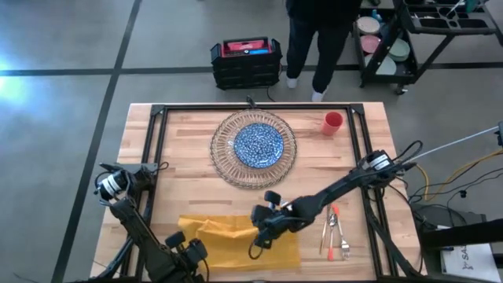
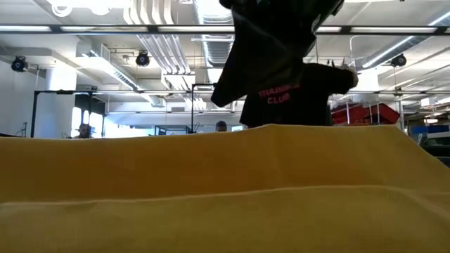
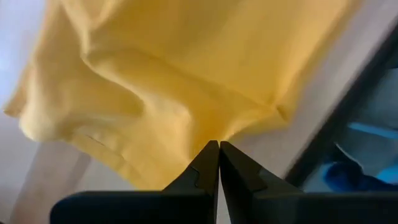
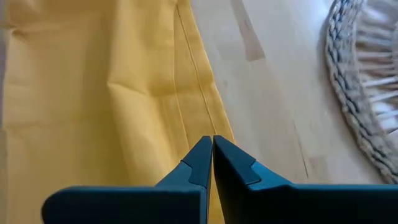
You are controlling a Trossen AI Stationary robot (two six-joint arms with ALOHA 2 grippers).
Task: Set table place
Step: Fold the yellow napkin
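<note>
The yellow napkin (image 1: 240, 240) lies on the table (image 1: 314, 169) near its front edge, rumpled at its left part. My left gripper (image 3: 218, 144) is shut on it at the near left. My right gripper (image 4: 212, 139) is shut, and its tips stand at the napkin's hemmed edge (image 4: 200, 81). The blue-patterned plate (image 1: 258, 145) sits on the woven wicker charger (image 1: 222, 161) at the far middle. The red cup (image 1: 333, 123) stands at the far right. The orange-handled cutlery (image 1: 336, 233) lies at the near right. My left gripper pinches the napkin between its two fingertips at a puckered spot (image 3: 211, 134) near a corner of the cloth. Wrinkles run into the fingertips from there. One layer or several, I cannot tell. My right gripper's shut tips hide the hem beneath them, so I cannot tell whether they touch the napkin.
The black frame rail (image 1: 161, 134) runs along the table's left, far and right sides. Bare wood shows between the napkin and the charger. A person (image 1: 318, 39) stands beyond the far edge, next to a black crate (image 1: 246, 63).
</note>
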